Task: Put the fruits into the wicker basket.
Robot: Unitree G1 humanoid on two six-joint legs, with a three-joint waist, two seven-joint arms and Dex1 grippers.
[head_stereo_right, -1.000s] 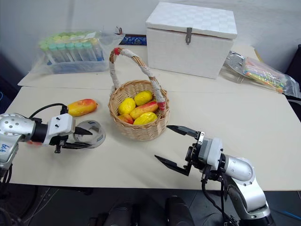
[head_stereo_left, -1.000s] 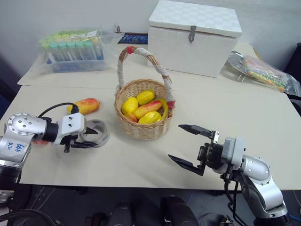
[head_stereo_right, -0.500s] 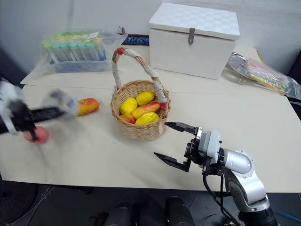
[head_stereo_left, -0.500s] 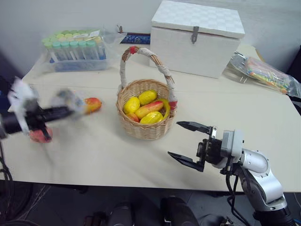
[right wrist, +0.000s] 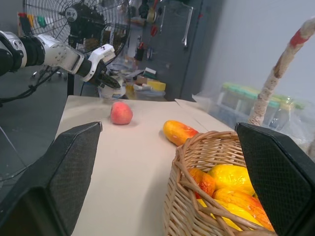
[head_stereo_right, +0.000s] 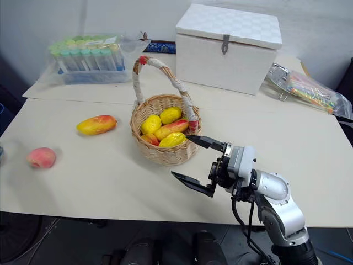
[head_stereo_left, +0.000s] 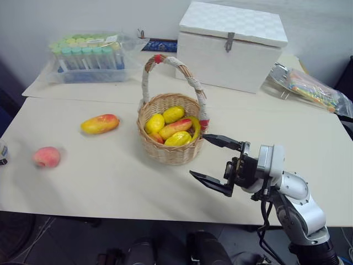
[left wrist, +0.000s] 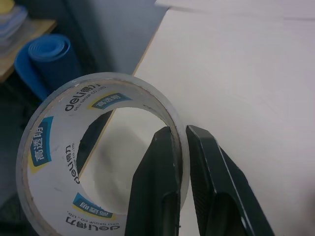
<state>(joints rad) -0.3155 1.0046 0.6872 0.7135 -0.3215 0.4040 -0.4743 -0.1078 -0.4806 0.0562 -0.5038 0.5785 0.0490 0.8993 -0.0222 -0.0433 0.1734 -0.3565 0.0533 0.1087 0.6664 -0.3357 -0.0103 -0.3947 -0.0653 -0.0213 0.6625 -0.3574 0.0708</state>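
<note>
Left wrist view: the left pincer (left wrist: 179, 187) is clenching the tape roll (left wrist: 98, 162), carrying it off the surface (head_stereo_left: 110, 176) at nine o'clock, uncovering peach (head_stereo_left: 46, 157) and mango (head_stereo_left: 100, 123) left of the basket (head_stereo_left: 170, 130); right pincer (head_stereo_left: 216, 162) gaping idle.

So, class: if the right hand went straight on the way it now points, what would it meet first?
Probably the basket: the open right hand aims at its near wall, though it might pass just in front.
</note>
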